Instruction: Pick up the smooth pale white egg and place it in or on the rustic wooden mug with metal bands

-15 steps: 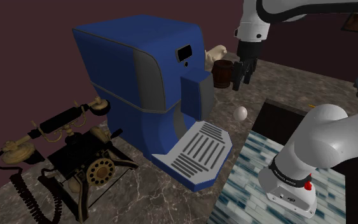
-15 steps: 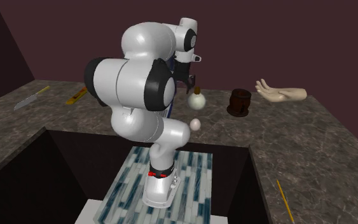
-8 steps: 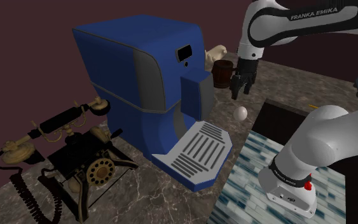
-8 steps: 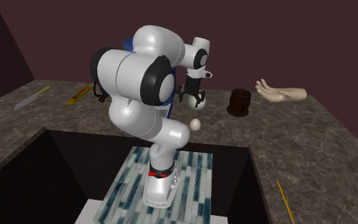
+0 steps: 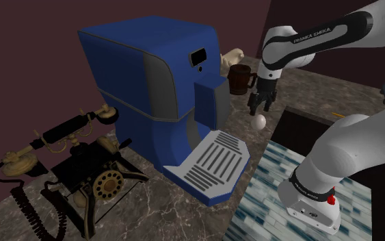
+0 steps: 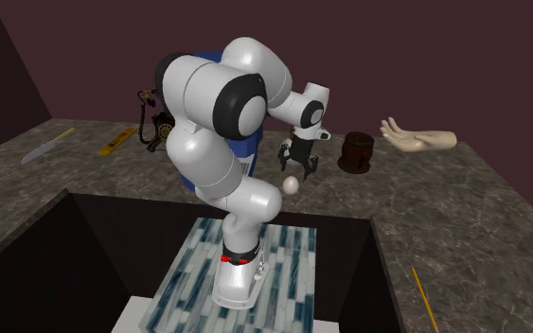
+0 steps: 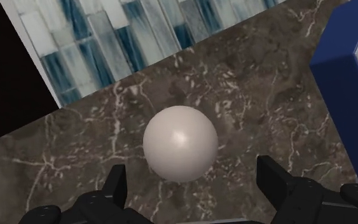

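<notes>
**Gripper open right over the egg, nothing grabbed**

Closest in, the black two-finger gripper is spread wide. Its blocky fingers sit either side of the egg without touching it. The egg is smooth, glossy, off-white and looks round from above, lying on the counter just under the fingertips. That counter is dark brown polished stone with pale veins.

Just past the egg is the edge of the stand's top, made of streaky blue-and-white tile strips. On the hand's other side there's a boxy blue coffee machine with grey panels and a ribbed drip tray.

Further off is the mug: dark brown, barrel-shaped, with a handle, upright, well apart from the egg. Farthest out, a beige mannequin hand lies flat past the mug.

Count: one egg, one mug, two fingers.
</notes>
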`<state>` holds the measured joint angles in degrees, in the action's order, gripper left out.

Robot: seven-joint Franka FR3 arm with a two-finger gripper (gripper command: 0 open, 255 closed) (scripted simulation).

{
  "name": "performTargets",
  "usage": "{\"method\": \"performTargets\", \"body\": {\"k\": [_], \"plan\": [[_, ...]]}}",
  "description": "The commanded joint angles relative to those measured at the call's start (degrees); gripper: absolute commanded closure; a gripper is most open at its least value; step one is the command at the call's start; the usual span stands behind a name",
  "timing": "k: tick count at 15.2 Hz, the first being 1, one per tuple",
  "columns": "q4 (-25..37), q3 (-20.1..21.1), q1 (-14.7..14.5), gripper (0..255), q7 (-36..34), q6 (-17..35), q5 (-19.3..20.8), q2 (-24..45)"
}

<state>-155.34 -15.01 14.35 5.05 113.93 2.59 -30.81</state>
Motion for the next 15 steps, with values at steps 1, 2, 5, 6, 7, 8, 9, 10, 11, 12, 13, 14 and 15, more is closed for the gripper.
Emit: {"method": "performTargets", "body": {"k": [1, 2, 5, 6, 7, 8, 9, 10, 11, 12, 13, 14, 15], "plan": [[-1.4, -0.5, 0.4, 0, 0.2, 1.8, 0.3, 0.4], [-2.0, -0.5, 0.3, 0, 0.3, 2.7, 0.3, 0.7], [-3.7, -0.7, 0.2, 0, 0.4, 5.5, 0.2, 1.8], [-4.6, -0.8, 0.2, 0, 0.4, 7.0, 0.2, 2.4], [-4.6, -0.8, 0.2, 0, 0.4, 7.0, 0.2, 2.4], [-4.6, -0.8, 0.2, 0, 0.4, 7.0, 0.2, 2.4], [-4.6, -0.8, 0.2, 0, 0.4, 7.0, 0.2, 2.4], [-4.6, -0.8, 0.2, 0, 0.4, 7.0, 0.2, 2.4], [-4.6, -0.8, 0.2, 0, 0.4, 7.0, 0.2, 2.4], [-4.6, -0.8, 0.2, 0, 0.4, 7.0, 0.2, 2.4], [-4.6, -0.8, 0.2, 0, 0.4, 7.0, 0.2, 2.4], [-4.6, -0.8, 0.2, 0, 0.4, 7.0, 0.2, 2.4], [-4.6, -0.8, 0.2, 255, 0.4, 7.0, 0.2, 2.4]]}}
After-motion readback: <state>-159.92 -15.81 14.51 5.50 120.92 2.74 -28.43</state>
